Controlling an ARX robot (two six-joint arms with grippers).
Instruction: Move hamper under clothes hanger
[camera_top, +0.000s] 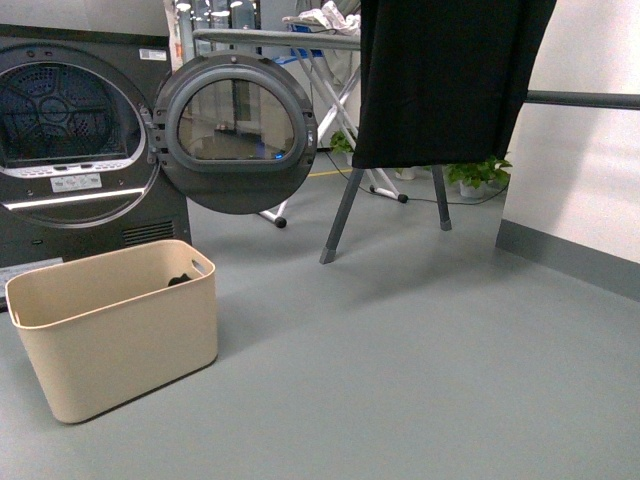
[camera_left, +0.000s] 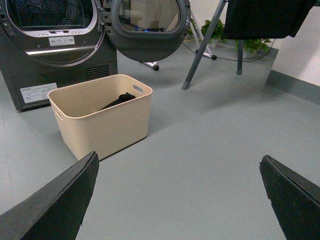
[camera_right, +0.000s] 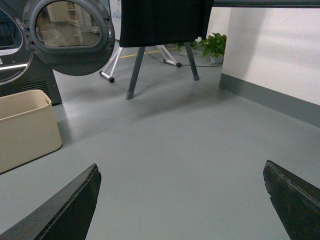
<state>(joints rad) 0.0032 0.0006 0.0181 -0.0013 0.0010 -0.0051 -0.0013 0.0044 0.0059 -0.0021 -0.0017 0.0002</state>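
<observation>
The left pincer has its two dark fingers wide apart and holds nothing; only bare grey floor lies between them. The right pincer is the same, spread and empty. Ahead of the left pincer, near it but not touching, the hamper stands upright on the floor with a dark piece of clothing inside. From the right pincer the hamper is off to the robot's left, and only one end of it shows in that view. Just behind the hamper, farther from both pincers, is the dryer with its round door swung open. Farther on, toward the robot's right, stands the clothes rack on angled grey legs, with a black cloth hanging from it. The floor under the rack looks free, and the hamper is well apart from it. So I judge that the task is at its beginning: this is the reaching step, and the hamper is not yet gripped. The next move calls for bringing a pincer, probably the left one as it is nearer, to the rim or the slot handle, closing it on the thin wall, and then dragging or carrying the hamper away from the dryer until it sits below the hanging cloth. The open door and the rack leg are things to avoid on the way.
</observation>
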